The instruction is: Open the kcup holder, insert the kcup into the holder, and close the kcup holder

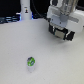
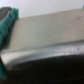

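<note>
While the kcup [image 1: 31,62] sits alone on the worktop [image 1: 15,50] at 7 o'clock, pincer [image 1: 62,35] hovers at 1 o'clock, can't tell its spread; looks like opening the holder [image 2: 45,37] comes next.

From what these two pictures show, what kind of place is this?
Probably a robot test bench in a lab, not a kitchen. A bare white table holds only a small green-topped kcup, a robot gripper hangs over it, and a white bottle-shaped object stands at the back.
</note>
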